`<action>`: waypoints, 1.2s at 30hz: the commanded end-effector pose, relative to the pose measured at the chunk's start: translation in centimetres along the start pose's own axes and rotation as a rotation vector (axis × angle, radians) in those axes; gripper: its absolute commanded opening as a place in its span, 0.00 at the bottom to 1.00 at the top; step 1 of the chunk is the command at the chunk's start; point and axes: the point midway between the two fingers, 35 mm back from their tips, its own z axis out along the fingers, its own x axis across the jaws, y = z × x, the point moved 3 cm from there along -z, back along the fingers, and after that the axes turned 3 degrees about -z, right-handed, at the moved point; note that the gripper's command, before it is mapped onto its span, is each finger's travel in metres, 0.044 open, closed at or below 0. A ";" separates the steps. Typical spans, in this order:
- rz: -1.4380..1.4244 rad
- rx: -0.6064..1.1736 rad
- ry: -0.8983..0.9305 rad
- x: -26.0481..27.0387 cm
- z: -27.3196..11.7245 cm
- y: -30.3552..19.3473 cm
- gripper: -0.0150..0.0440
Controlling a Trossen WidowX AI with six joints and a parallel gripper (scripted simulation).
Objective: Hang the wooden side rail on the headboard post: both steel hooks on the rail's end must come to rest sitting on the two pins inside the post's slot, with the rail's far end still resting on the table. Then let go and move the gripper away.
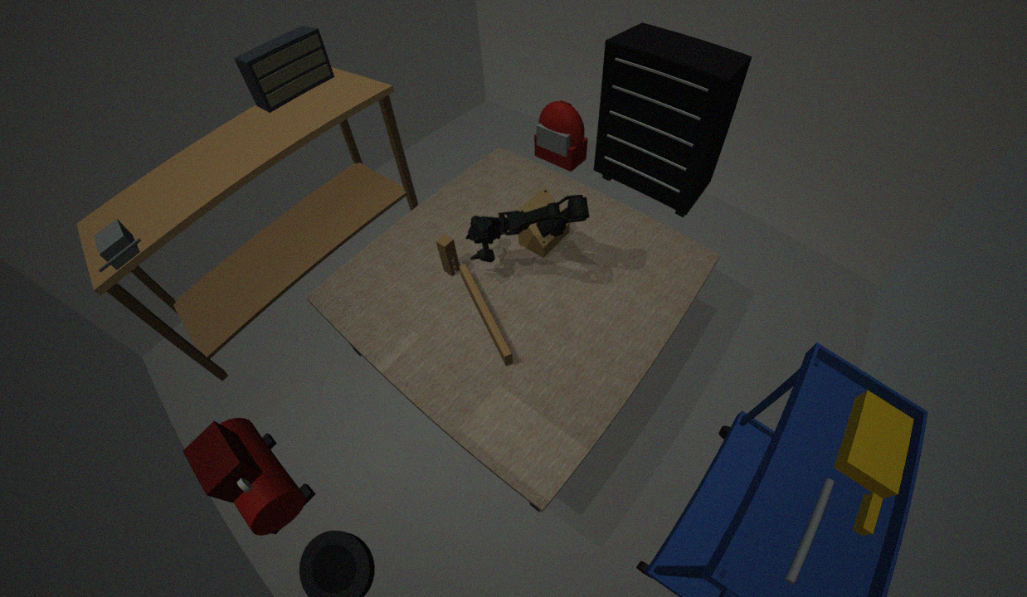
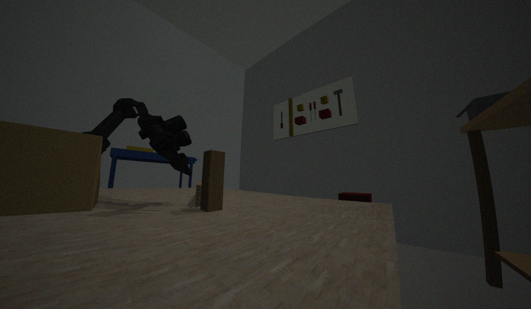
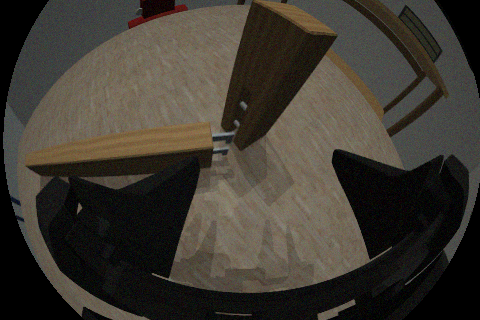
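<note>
The wooden side rail [image 1: 487,315] [image 3: 125,147] lies along the table. Two steel hooks [image 3: 223,138] stick out of its near end, pointing to the foot of the upright headboard post [image 1: 446,257] [image 2: 212,180] [image 3: 280,60]. Two pins [image 3: 243,105] [image 3: 236,123] show in the post's slot in the wrist view, above the hooks. The hooks are not on the pins; whether their tips touch the post is unclear. My gripper [image 1: 483,256] [image 2: 190,174] [image 3: 268,160] is open and empty, above the table on the arm-base side of the post and rail end.
A wooden block [image 1: 544,245] [image 2: 40,169] stands under the arm's base on the table [image 1: 576,333] [image 2: 259,249]. A workbench [image 1: 242,156], a black drawer cabinet [image 1: 665,111] and a blue cart [image 1: 769,475] stand around the table.
</note>
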 end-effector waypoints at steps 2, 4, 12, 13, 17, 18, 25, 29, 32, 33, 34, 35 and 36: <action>0.418 -0.103 -0.171 2.2 -2.1 1.5 1.00; 0.418 -0.103 -0.171 2.2 -2.1 1.5 1.00; 0.418 -0.103 -0.171 2.2 -2.1 1.5 1.00; 0.418 -0.103 -0.171 2.2 -2.1 1.5 1.00; 0.418 -0.103 -0.171 2.2 -2.1 1.5 1.00; 0.418 -0.103 -0.171 2.2 -2.1 1.5 1.00; 0.418 -0.103 -0.171 2.2 -2.1 1.5 1.00; 0.418 -0.103 -0.171 2.2 -2.1 1.5 1.00; 0.363 -0.074 -0.171 2.3 -1.9 1.8 1.00; 0.295 -0.037 -0.167 2.5 -1.7 2.0 1.00; 0.211 0.006 -0.160 2.7 -1.4 2.4 1.00; 0.128 0.049 -0.149 3.0 -1.1 2.7 1.00; 0.046 0.090 -0.134 3.2 -0.9 3.0 1.00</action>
